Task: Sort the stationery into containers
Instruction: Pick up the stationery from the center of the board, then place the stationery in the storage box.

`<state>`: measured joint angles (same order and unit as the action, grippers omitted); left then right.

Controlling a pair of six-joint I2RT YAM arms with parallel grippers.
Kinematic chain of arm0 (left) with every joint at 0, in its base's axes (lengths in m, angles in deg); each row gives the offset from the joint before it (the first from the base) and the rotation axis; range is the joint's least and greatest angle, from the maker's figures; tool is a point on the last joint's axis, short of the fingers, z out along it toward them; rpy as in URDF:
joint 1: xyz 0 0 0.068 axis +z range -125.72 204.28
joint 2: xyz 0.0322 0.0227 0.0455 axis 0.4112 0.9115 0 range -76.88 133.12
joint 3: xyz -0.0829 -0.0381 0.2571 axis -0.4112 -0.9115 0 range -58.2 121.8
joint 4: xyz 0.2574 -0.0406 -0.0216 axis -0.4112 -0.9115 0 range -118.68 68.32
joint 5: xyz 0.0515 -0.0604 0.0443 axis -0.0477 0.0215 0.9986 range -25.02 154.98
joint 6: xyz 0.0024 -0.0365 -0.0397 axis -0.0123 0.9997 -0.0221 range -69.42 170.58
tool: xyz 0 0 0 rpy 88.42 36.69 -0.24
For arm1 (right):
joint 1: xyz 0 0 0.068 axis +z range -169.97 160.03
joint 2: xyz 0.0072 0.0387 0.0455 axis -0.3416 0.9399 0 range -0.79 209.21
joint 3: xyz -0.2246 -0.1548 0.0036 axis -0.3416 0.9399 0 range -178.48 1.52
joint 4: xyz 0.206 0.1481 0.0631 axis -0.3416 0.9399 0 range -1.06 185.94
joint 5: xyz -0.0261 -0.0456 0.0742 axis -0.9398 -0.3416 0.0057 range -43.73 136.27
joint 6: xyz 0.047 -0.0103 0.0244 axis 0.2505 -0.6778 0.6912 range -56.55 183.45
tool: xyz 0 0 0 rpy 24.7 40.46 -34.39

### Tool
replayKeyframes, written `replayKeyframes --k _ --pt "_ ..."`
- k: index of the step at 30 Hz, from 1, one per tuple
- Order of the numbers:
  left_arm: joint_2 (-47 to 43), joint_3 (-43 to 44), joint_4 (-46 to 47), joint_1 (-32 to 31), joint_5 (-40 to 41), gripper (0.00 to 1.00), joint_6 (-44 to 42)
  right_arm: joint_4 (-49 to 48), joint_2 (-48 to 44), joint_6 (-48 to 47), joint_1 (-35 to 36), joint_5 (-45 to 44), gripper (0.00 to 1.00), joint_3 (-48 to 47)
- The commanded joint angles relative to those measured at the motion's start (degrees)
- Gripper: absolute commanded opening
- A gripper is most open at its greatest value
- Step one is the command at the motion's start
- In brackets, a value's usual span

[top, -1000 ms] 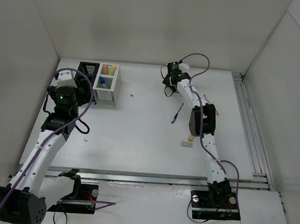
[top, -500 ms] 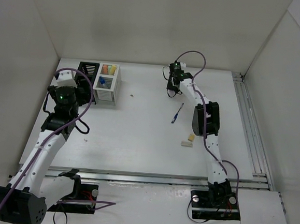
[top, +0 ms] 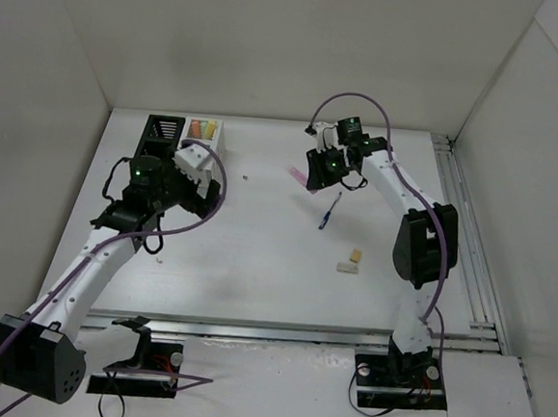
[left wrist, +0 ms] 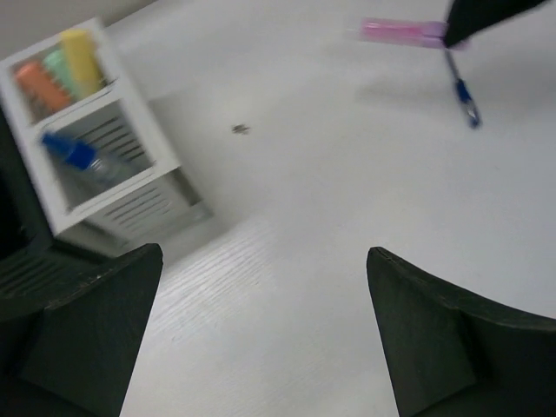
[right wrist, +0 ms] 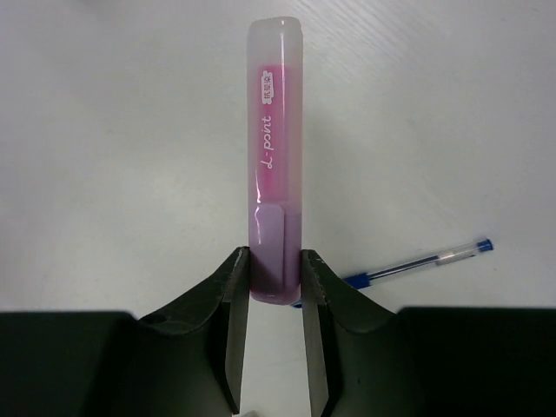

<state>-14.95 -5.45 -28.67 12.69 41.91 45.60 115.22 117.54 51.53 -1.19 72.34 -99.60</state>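
Observation:
My right gripper (top: 313, 171) (right wrist: 274, 278) is shut on the end of a pink highlighter (top: 293, 172) (right wrist: 276, 148), which sticks out to the left above the table. A thin blue pen (top: 330, 213) (right wrist: 417, 261) lies just below it. Two beige erasers (top: 352, 262) lie farther toward the near edge. My left gripper (top: 206, 191) (left wrist: 261, 347) is open and empty, just in front of the white organizer (top: 210, 137) (left wrist: 130, 174), which is joined to the black one (top: 162, 130). The white one holds orange, green and yellow highlighters (left wrist: 61, 69) and a blue-capped marker (left wrist: 74, 152).
A metal rail (top: 461, 232) runs along the table's right side. White walls close in the back and both sides. A small dark speck (top: 246, 178) lies right of the organizers. A small white scrap (top: 159, 257) lies near the left arm.
My left arm has swung right from beside the organizers to in front of the white one. My right wrist has turned and the pink highlighter now shows in its jaws.

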Motion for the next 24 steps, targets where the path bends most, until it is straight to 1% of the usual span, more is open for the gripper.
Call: replayKeyframes --k 1,3,4,5,6,7,10,13,15,17,23,24 --pt "1.61 5.43 1.35 -3.6 -14.46 1.0 -14.17 1.84 -8.89 -2.33 -0.85 13.82 0.0 1.45" --pt "3.45 7.18 0.48 -6.85 -15.07 1.0 -17.69 2.63 -10.3 2.05 -0.94 14.36 0.0 1.72" --pt "4.15 7.62 0.48 -7.99 -13.33 1.0 -19.62 2.81 -10.39 8.08 -1.47 16.28 0.0 1.63" --pt "4.77 8.76 0.74 -10.09 -12.53 1.0 -20.68 2.98 -10.31 10.58 -1.65 18.74 0.0 1.45" --pt "6.17 9.47 0.74 -11.16 -11.66 1.0 -21.47 2.98 -10.04 11.65 -2.08 24.59 0.0 1.63" --pt "6.62 10.08 0.83 -12.04 -10.6 1.0 -22.35 2.98 -9.78 16.97 -2.09 26.74 0.0 1.72" --pt "8.11 11.06 1.44 -15.12 -10.33 1.0 -26.48 2.98 -9.17 22.36 -0.69 31.58 0.0 1.98" --pt "9.87 10.79 2.5 -17.84 -9.71 0.99 -30.96 2.98 -9.51 24.57 0.46 34.39 0.0 2.24" --pt "12.06 11.49 1.63 -19.77 -7.88 0.97 -34.82 2.98 -10.56 25.89 0.38 36.33 0.0 2.59" --pt "14.43 12.72 1.1 -20.31 -6.38 0.95 -37.11 2.98 -11.44 26.77 0.81 36.25 0.0 3.03" --pt "19.62 18.43 -1.45 -22.15 -4.62 0.92 -39.23 3.16 -10.92 29.23 2.83 38.45 0.0 3.48" --pt "20.24 18.96 -1.72 -22.15 -3.22 0.92 -39.85 3.07 -10.75 29.24 3.27 38.36 0.0 3.39"
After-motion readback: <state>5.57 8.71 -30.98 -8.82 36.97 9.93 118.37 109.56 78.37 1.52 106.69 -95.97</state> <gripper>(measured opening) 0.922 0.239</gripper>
